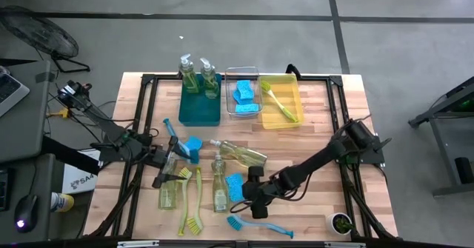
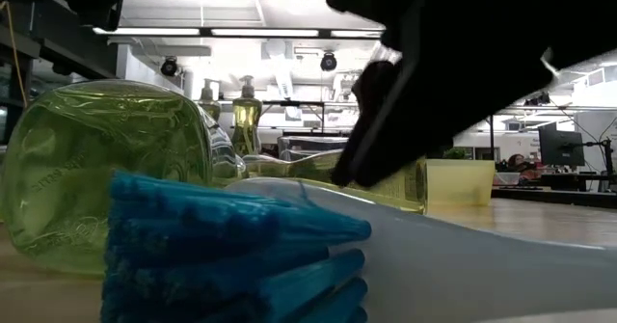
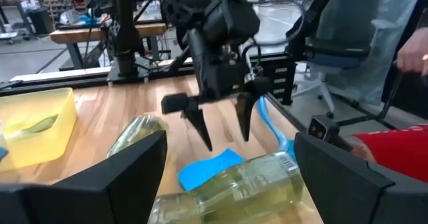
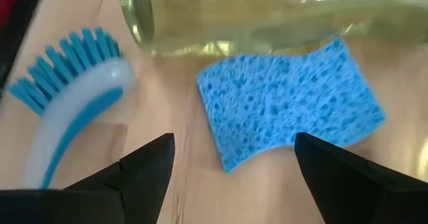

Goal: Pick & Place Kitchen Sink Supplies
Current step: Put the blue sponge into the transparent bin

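Right gripper [image 1: 246,196] sits low over the blue sponge [image 4: 291,100] near the table's front centre; I see its fingers [image 3: 200,127] spread apart, one off to the sponge's left, the other at the middle of its near edge, nothing between them yet. A soap bottle [image 1: 220,186] lies on its side touching the sponge's far edge, and a blue brush [image 4: 63,110] lies just beside the sponge.

Left gripper [image 1: 164,171] hangs at front left over another bottle [image 1: 169,194], fingers apart, gripping nothing I can see.

Two bottles [image 1: 198,75] stand upright in the teal bin [image 1: 200,111]. Sponges [image 1: 244,94] lie in the clear bin [image 1: 242,74]. A green brush [image 1: 278,100] lies in the yellow bin [image 1: 295,92]. Two more green brushes [image 1: 194,203] lie at front left on the table [image 1: 311,141].
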Motion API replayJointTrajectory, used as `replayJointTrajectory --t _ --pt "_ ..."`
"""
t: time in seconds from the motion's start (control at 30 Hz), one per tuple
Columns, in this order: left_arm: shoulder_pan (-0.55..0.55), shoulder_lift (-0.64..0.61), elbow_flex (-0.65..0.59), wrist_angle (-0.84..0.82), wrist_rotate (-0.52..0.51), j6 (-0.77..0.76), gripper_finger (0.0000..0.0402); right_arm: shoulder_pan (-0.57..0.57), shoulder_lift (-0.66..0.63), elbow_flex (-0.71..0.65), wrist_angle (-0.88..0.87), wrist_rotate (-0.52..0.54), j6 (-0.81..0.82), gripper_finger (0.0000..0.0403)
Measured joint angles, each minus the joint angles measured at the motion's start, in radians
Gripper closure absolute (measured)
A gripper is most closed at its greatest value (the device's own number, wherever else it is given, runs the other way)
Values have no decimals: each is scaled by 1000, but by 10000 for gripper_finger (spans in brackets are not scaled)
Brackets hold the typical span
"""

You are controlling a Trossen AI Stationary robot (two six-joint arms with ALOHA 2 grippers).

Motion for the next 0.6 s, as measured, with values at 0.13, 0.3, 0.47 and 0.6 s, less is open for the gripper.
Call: replayJointTrajectory --t 0.13,0.3,0.47,0.6 --pt "0 0 0 7 8 1 81 11 35 0 1 33 4 100" --pt "0 0 0 7 8 -12 81 21 61 0 3 87 49 105" --pt "0 0 0 7 6 -24 81 23 75 0 5 88 126 136" --pt "0 0 1 7 6 -24 81 24 76 0 4 91 170 172"
